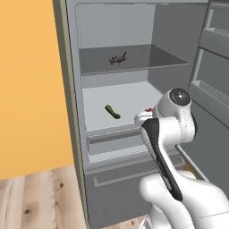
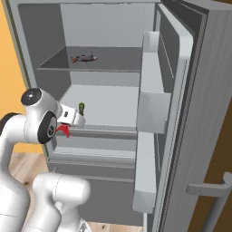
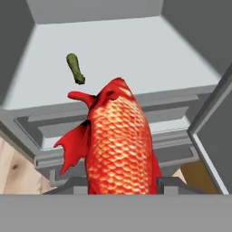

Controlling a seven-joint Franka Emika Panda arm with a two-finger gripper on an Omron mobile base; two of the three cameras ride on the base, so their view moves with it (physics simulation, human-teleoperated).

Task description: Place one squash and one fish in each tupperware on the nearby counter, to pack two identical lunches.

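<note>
Red-orange fish (image 3: 118, 145), glossy and tiled with neat scales, fills your hand view, its ragged fins flaring toward 9 o'clock, and your fingers (image 3: 170, 185) are clamped on its flanks in front of the open fridge (image 1: 74, 112). Beyond its head, at 11 o'clock, the slim, matte dark green squash (image 3: 75, 69) lies on the smooth pale shelf (image 3: 136, 54). One shelf higher, you'll see the dark grey fish (image 1: 118, 58).
</note>
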